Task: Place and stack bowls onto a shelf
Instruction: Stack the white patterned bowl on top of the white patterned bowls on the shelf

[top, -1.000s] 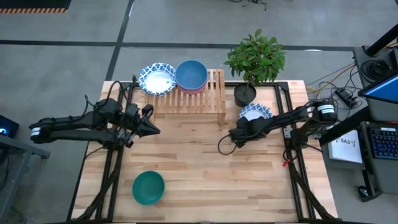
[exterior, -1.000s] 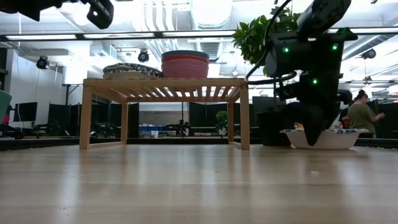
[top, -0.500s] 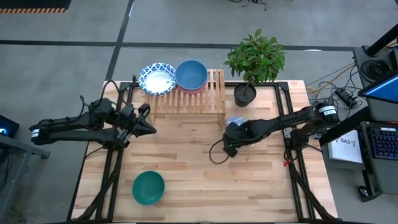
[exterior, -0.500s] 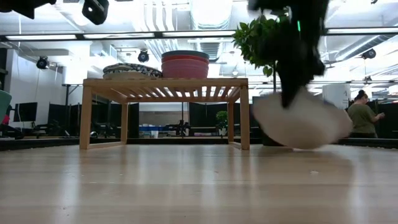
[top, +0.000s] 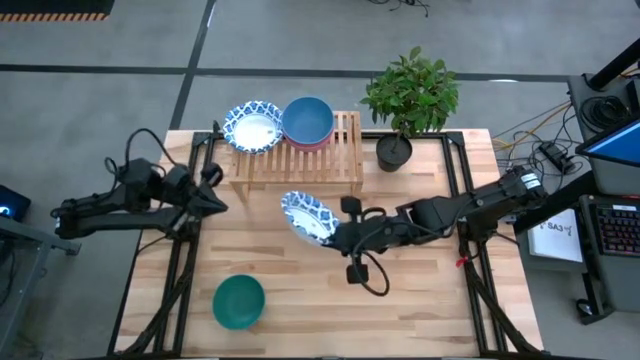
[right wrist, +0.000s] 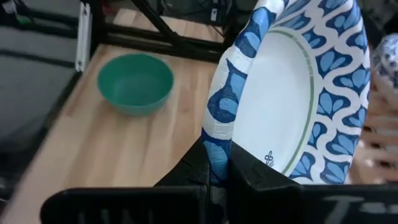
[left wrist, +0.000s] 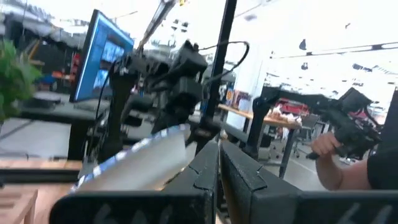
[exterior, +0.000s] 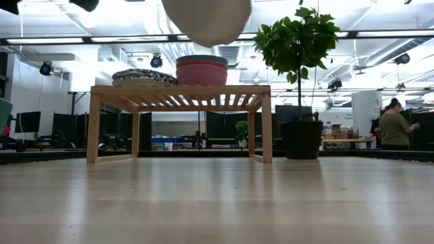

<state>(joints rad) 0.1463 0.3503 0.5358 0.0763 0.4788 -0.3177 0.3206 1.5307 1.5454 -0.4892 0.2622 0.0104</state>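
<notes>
A white bowl with a blue patterned rim [top: 306, 217] hangs over the middle of the table with my right gripper [top: 335, 236] shut on it; the low view shows its pale underside [exterior: 207, 17] high up. The shelf [top: 345, 150] stands at the far edge. It carries another patterned bowl [top: 253, 127] and a blue bowl [top: 307, 119] stacked on pink and red ones [exterior: 201, 70]. A green bowl [top: 238, 301] rests on the table near the front left. My left gripper [top: 217, 203] is shut and holds nothing, left of the shelf. My right gripper pinches the bowl's rim [right wrist: 219, 144] at the side nearest the arm, one finger inside the bowl and one outside. The fingers slant down from the table's right side. The bowl is lifted clear of the table and tilted, its hollow facing up and toward the far side.
A potted plant in a black pot [top: 394, 152] stands right of the shelf. Bare tabletop [top: 420, 300] lies at the near right. A person [exterior: 394, 129] is in the room behind the table.
My right gripper has shut on the patterned bowl's rim beside the black pot. It has lifted the bowl clear and carried it up and toward the table's left, to the middle, tipping it. My left gripper has drawn back a little toward the left edge.
</notes>
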